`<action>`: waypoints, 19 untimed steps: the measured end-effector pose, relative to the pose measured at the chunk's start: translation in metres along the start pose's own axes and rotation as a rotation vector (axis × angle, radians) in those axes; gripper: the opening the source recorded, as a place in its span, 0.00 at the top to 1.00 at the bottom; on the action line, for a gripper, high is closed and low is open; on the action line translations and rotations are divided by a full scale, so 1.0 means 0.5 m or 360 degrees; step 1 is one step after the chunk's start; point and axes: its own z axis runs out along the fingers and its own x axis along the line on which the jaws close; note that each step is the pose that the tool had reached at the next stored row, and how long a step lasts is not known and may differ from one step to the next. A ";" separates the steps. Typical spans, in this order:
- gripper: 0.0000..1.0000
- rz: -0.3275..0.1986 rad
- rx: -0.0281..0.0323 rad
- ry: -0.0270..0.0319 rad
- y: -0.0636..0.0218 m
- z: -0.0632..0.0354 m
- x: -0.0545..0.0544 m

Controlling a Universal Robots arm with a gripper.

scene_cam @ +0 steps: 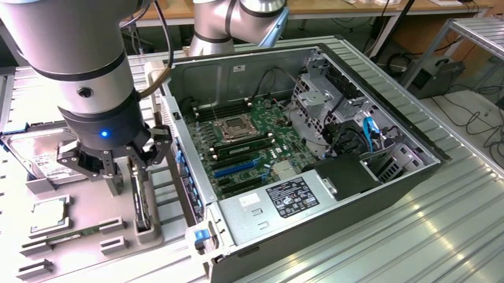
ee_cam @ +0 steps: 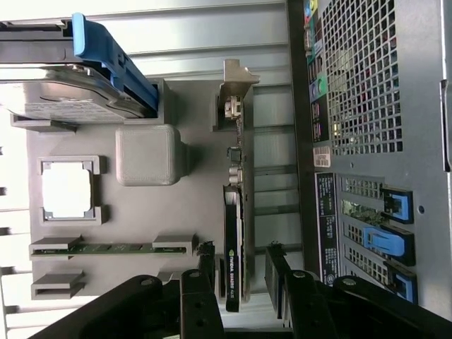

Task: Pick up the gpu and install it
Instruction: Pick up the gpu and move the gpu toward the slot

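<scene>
Storage sits furthest to the exterior view's left: a silver hard drive (scene_cam: pixel 38 154) at the edge of the grey parts tray (scene_cam: pixel 82 197), with a processor chip (scene_cam: pixel 49 213) and a narrow green memory stick (scene_cam: pixel 67 237) in their own holders. Next across hangs the gripper (scene_cam: pixel 128 171), its fingers partly open and clamped on nothing. Just beside and below it the gpu (scene_cam: pixel 141 203) stands on its long edge in a slot holder of the tray. In the wrist view the black end of the card lies between the two parted fingers, its silver bracket at the far end. Whether either finger touches the card I cannot tell. Further right lies the open computer case (scene_cam: pixel 236 71), its motherboard (scene_cam: pixel 260 127) exposed and a blue expansion slot (scene_cam: pixel 235 169) vacant. By my judgement the pick-up is in hand, the card not yet grasped and installation not begun. Taking it calls for both fingers to bear squarely on the flat faces, so the thin card lifts straight out without tilting
</scene>
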 end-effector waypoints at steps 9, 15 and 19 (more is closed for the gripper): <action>0.58 0.0000 -0.00001 -0.00001 0.001 0.007 0.000; 0.58 0.0000 0.00000 0.00000 0.001 0.013 0.000; 0.58 0.0000 0.00000 0.00000 0.001 0.016 0.001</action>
